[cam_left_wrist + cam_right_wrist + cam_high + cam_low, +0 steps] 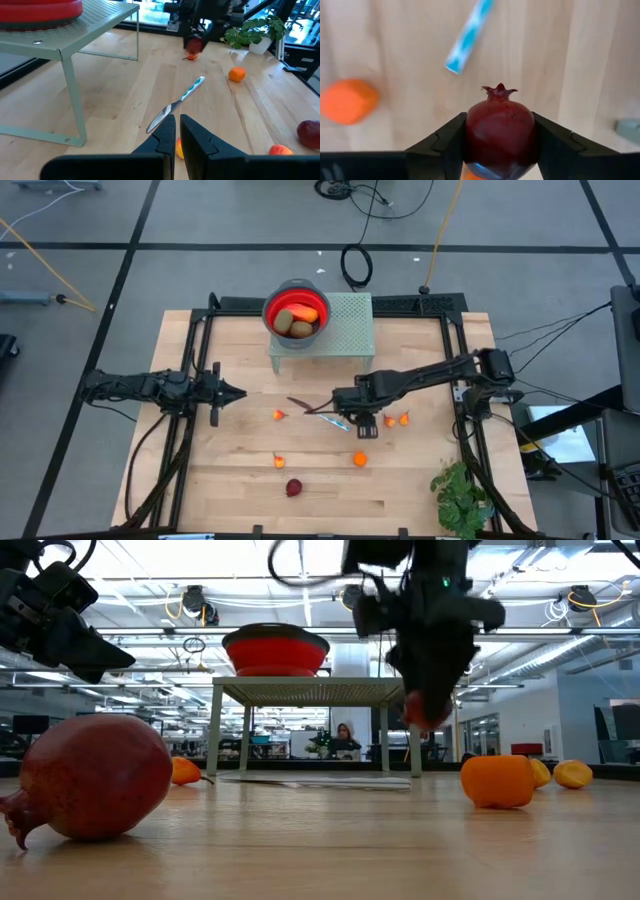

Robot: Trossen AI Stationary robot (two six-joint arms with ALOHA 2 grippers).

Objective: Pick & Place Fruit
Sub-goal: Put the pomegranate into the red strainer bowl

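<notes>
Right wrist view: a dark red pomegranate [500, 132], crown pointing away from the wrist, is sitting clamped between the two dark fingers [447, 142] of the right gripper [500, 145], above the bare wooden table [395, 45]. Beyond it, the blue-and-white handle of a knife [467, 37] is lying on the boards, and one orange fruit [347, 101] is resting off to the side. In the low view the same pomegranate is hanging clear of the tabletop under the right gripper. In the high view the right gripper [368, 420] is working near the middle of the table, just beside the knife [318, 412], with small orange pieces [403, 419] close by and others [360, 459] scattered toward the front edge. A second pomegranate [294, 487] is lying alone near the front edge. On a pale green perforated stand [345, 330] at the back, a red bowl [297, 309] is holding olive-brown ovals [286, 322] and a longer red-orange piece [305, 313]. A green leafy plant [460, 495] is standing at the front right corner. The left gripper [228, 392] is waiting at the left side of the table, its fingers [165, 137] pressed nearly together with nothing between them.
</notes>
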